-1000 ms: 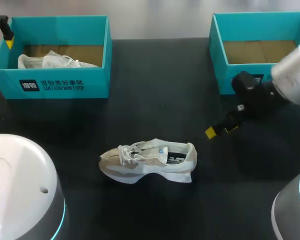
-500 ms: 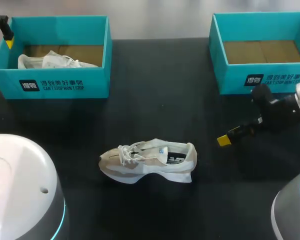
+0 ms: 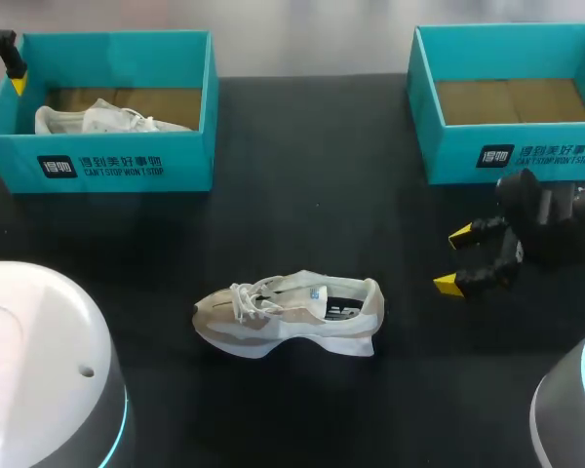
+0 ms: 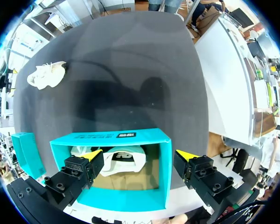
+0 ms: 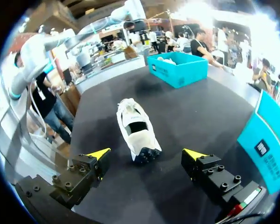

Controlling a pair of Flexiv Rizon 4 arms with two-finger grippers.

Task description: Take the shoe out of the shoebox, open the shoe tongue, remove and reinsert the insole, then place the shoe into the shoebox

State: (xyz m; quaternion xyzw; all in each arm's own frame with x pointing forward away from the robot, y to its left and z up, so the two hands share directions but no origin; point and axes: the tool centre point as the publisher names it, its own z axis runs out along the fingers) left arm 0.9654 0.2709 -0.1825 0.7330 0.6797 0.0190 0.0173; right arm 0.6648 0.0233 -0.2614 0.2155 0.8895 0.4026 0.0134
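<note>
A white and beige shoe (image 3: 288, 314) lies on its sole in the middle of the black table (image 3: 302, 146), toe to the left; the right wrist view has the shoe (image 5: 135, 128) ahead of the fingers, heel nearest. My right gripper (image 3: 453, 261) hangs open to the shoe's right, apart from it, its yellow tips spread (image 5: 144, 154). A second white shoe (image 3: 107, 120) rests in the left teal shoebox (image 3: 107, 161). My left gripper (image 4: 137, 155) stands open above that shoebox (image 4: 126, 140), over the shoe in it (image 4: 121, 161). The right teal shoebox (image 3: 512, 146) holds only brown paper.
Two white robot bases fill the near corners, one at the left (image 3: 39, 380) and one at the right (image 3: 570, 409). Bare black table surface lies between the two boxes and around the loose shoe.
My right arm has drawn back to the right and turned, so both yellow tips now show spread apart. The shoe, the boxes and the left arm have not moved.
</note>
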